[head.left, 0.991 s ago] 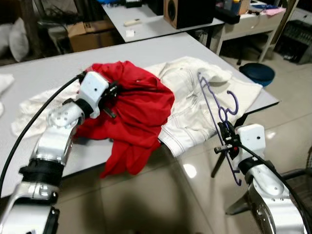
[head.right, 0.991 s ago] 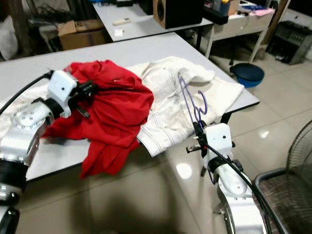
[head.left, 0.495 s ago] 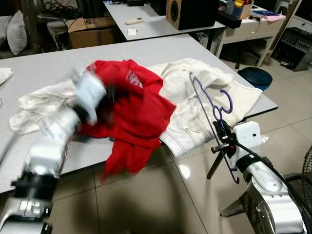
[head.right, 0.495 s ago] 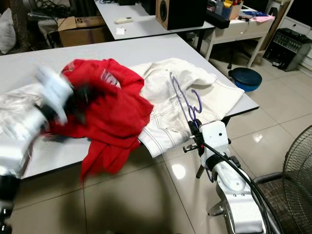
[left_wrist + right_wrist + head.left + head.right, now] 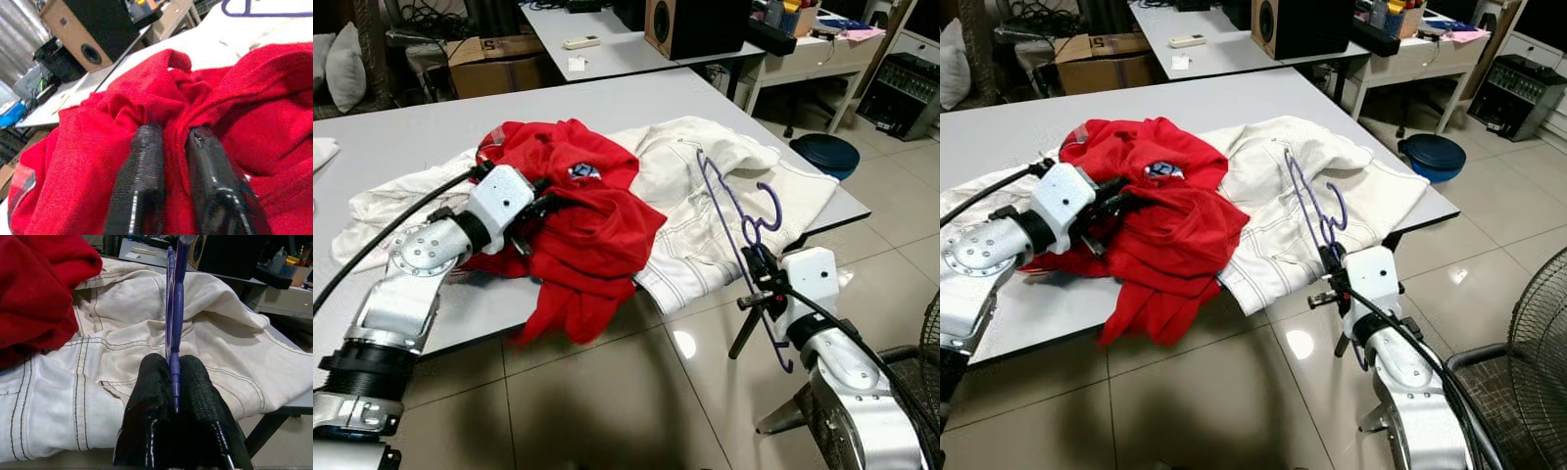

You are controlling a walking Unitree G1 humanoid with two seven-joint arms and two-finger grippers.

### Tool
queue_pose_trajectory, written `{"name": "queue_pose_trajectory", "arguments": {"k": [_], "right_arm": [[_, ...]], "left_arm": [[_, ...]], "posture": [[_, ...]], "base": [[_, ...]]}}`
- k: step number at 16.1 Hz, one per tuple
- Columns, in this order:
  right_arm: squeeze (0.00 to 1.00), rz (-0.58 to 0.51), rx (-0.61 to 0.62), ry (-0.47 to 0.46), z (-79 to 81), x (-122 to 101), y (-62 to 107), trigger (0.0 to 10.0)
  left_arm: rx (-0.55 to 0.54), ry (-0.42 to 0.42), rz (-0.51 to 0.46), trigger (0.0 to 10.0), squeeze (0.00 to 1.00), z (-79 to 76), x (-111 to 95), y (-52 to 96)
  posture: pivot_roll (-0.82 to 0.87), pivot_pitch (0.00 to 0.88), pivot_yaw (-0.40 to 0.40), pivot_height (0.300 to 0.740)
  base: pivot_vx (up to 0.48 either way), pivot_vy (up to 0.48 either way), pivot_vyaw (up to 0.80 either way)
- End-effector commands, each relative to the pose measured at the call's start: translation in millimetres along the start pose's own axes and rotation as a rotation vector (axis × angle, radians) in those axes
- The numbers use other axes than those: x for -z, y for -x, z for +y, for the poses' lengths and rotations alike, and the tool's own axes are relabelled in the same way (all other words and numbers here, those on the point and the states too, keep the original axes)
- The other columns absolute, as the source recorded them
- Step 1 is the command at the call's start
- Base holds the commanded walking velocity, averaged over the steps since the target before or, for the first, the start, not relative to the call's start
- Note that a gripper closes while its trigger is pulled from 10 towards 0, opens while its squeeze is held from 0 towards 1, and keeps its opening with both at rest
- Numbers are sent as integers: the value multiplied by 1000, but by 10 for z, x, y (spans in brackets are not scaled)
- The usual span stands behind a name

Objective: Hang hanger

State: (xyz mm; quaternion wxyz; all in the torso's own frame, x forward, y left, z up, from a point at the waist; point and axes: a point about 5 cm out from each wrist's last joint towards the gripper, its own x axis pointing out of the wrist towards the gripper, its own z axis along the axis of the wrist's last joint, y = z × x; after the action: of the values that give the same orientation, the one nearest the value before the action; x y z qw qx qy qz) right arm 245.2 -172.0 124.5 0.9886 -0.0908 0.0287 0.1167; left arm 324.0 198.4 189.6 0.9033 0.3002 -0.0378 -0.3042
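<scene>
Hanger first, since it's what we're here for: the purple one stands on edge at the right of the left eye view, its frame rising over the white garment and its hook curling at the upper end — and we have it in hand.

Working down from the biggest thing: the grey table runs across the upper half of that view, with a white garment spread over its right part, reaching the table's near corner. A red shirt is heaped at the centre, one fold spilling over the table's near edge toward the tiled floor.

Our left gripper is buried in that red heap at centre left — the left wrist view has both fingers pinched on a ridge of red cloth. Our right gripper, at lower right just off the table's edge, is clamped tight on one shoulder arm of the hanger, as the right wrist view makes plain, the purple bar squeezed between the two pads.

So where do we stand? Both pieces are gripped, and that's about all. The shirt isn't on the hanger — the two are apart, with white cloth between them. We'd judge the task at an early stage: threading the hanger into the shirt and hanging it up are both left.
</scene>
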Motion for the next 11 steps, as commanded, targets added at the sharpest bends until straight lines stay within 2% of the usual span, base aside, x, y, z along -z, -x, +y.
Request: {"name": "queue_pose_trajectory", "arguments": {"k": [1, 3, 4, 5, 6, 7, 8, 11], "right_arm": [[0, -7, 14, -3, -12, -21, 23, 10000], [0, -7, 22, -5, -13, -20, 36, 10000], [0, -7, 25, -6, -13, -20, 38, 10000], [0, -7, 27, -8, -6, -17, 42, 10000], [0, -7, 28, -9, -5, -16, 43, 10000], [0, -7, 29, -10, -6, -16, 43, 10000], [0, -6, 33, -10, -11, -14, 48, 10000], [0, -6, 36, -10, -11, -15, 54, 10000]], "left_arm": [[15, -37, -65, 10000, 1000, 28, -122, 20], [93, -23, -108, 10000, 1000, -85, -167, 34], [111, -38, -81, 10000, 1000, -126, -127, 22], [117, -122, 0, 10000, 1000, -193, -2, -17], [122, -147, 15, 10000, 863, -216, 27, -29], [125, -148, 13, 10000, 145, -223, 28, -31], [133, -141, 3, 10000, 0, -257, 11, -47], [50, -173, 37, 10000, 0, -210, 24, -114]], "posture": [[-67, 0, 52, 740], [-71, 0, 63, 740], [-71, 0, 63, 740], [-73, 0, 67, 740], [-73, 0, 67, 740], [-73, 0, 67, 740], [-76, 0, 70, 740], [-79, 0, 72, 740]], "base": [[0, 0, 0], [0, 0, 0], [0, 0, 0], [0, 0, 0], [0, 0, 0], [0, 0, 0], [0, 0, 0], [0, 0, 0]]}}
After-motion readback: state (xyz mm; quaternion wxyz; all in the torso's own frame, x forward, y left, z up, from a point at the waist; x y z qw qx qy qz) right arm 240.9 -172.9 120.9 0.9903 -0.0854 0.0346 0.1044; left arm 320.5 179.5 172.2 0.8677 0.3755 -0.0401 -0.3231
